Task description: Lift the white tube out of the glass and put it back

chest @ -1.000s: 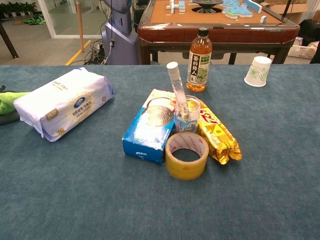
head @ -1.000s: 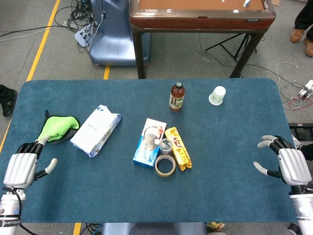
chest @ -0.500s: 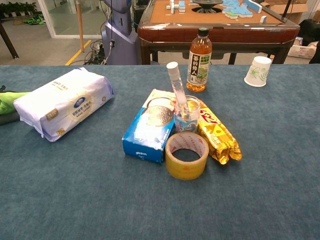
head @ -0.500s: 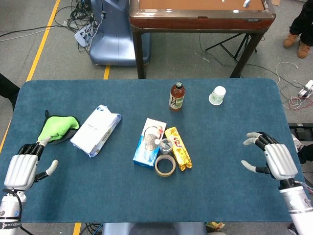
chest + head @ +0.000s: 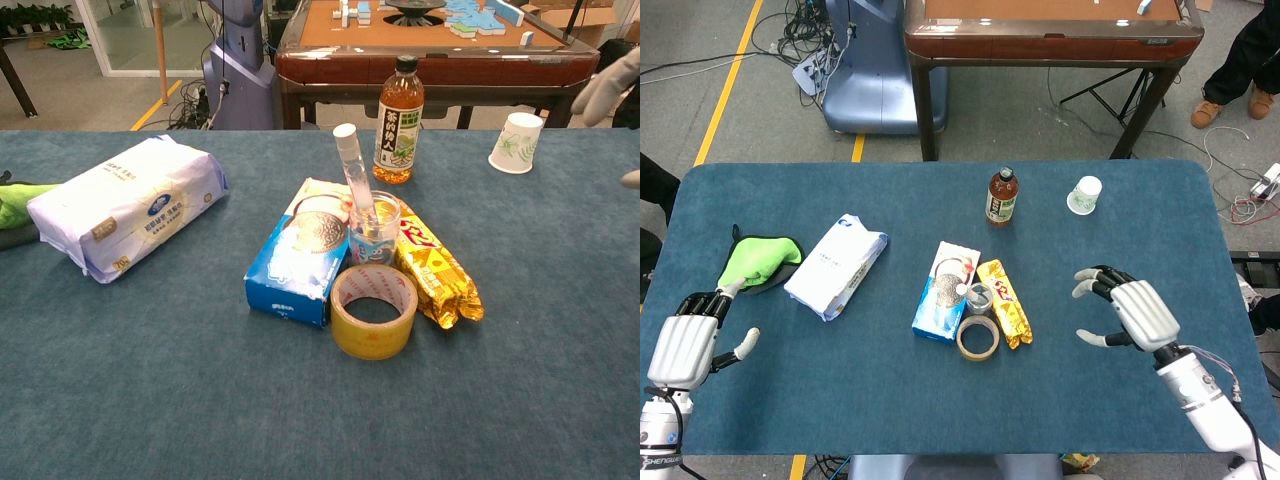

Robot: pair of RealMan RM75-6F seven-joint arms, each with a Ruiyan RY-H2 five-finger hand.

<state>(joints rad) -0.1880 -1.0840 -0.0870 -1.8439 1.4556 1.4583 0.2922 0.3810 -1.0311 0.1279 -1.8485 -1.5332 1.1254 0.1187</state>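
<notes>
The white tube point(image 5: 352, 170) stands tilted in the glass point(image 5: 374, 230) at the middle of the desk point(image 5: 1120, 250), its top leaning toward the robot's left. The glass sits between the blue cookie box point(image 5: 297, 255) and the yellow snack packet point(image 5: 434, 266), just behind the roll of tape point(image 5: 374, 310). The right hand point(image 5: 1130, 310) hovers over the desk well to the right of the glass, fingers spread and empty, reaching toward the cluster. The left hand point(image 5: 685, 340) hovers over the desk's near left corner, fingers apart, holding nothing, beside the green cloth point(image 5: 758, 260).
</notes>
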